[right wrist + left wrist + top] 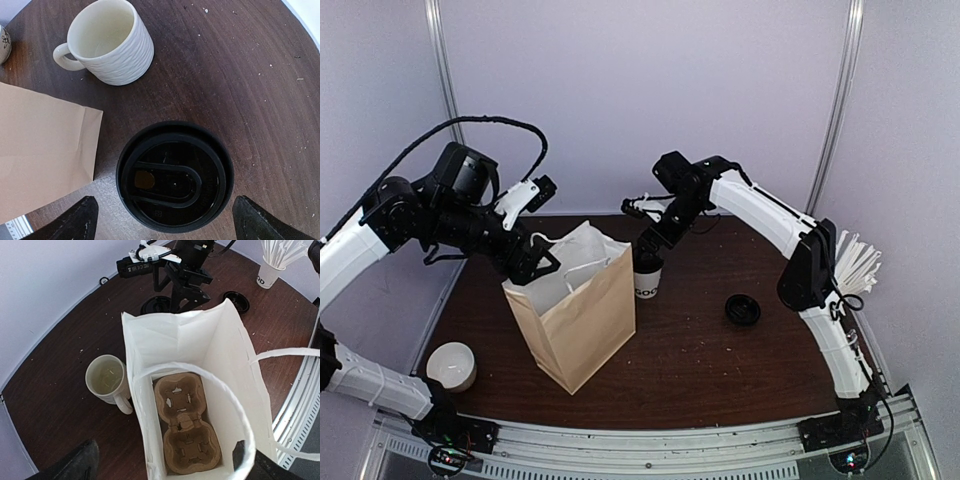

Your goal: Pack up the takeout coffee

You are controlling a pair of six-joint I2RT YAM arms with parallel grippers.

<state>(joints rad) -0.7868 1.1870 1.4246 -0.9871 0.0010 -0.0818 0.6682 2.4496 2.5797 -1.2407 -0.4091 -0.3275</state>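
Right jaws stood wide apart, one on each side of the takeout coffee [175, 175], which sat upright on the tabletop [260, 75] directly beneath them, lid on and ungripped; this looked like alignment for a grasp. Left jaws, also wide apart and empty, hung over the open paper bag [220, 355] with its cardboard carrier [186, 425] straight below, probably positioned to watch or steady the bag's mouth.

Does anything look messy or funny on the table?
A loose black plastic lid lies alone on the dark wooden table, with no cup under it. Pale crumbs speckle the tabletop too. Nothing is spilled or tipped.
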